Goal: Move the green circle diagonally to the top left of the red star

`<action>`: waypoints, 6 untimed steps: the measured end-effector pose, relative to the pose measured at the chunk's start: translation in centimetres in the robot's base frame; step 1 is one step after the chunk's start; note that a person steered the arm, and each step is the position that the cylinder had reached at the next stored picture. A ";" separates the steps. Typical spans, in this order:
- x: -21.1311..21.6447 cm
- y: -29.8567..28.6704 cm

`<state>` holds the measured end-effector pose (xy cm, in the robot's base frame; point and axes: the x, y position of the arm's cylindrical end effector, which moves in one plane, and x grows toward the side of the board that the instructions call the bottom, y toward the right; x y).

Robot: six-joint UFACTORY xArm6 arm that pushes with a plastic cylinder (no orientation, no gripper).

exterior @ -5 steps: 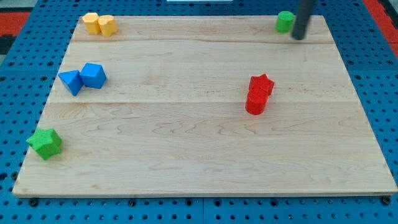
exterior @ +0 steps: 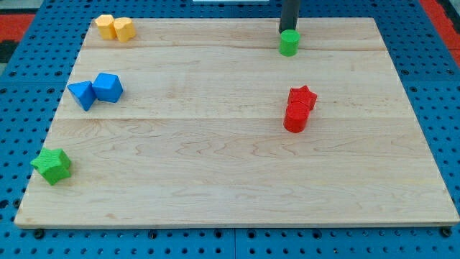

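- Your green circle (exterior: 289,43) has shifted in the last half second: it sat at the table's far right corner near the view's top, and it now lies further toward the view's left, above the red star (exterior: 302,96) and slightly to its left.
- My tip (exterior: 288,31) has swung across with it, from the circle's right side to just behind it toward the view's top, touching it or very nearly so; the rod hides the contact line, so I can't be certain.
- There is no claw on this arm, only the bare rod, so nothing opens, closes or grips.
- You can judge the task as well along: the circle already sits up and a little left of the star, but more leftward travel would make the diagonal clearer.
- From the star, the red cylinder (exterior: 295,118) touches its lower side; the circle is well apart from both.
- The wooden table (exterior: 215,180) carries the other blocks far left of the star.
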<state>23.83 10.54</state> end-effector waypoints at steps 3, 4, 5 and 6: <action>6.3 -3.2; 6.9 -1.8; 8.8 -1.6; 11.4 -3.4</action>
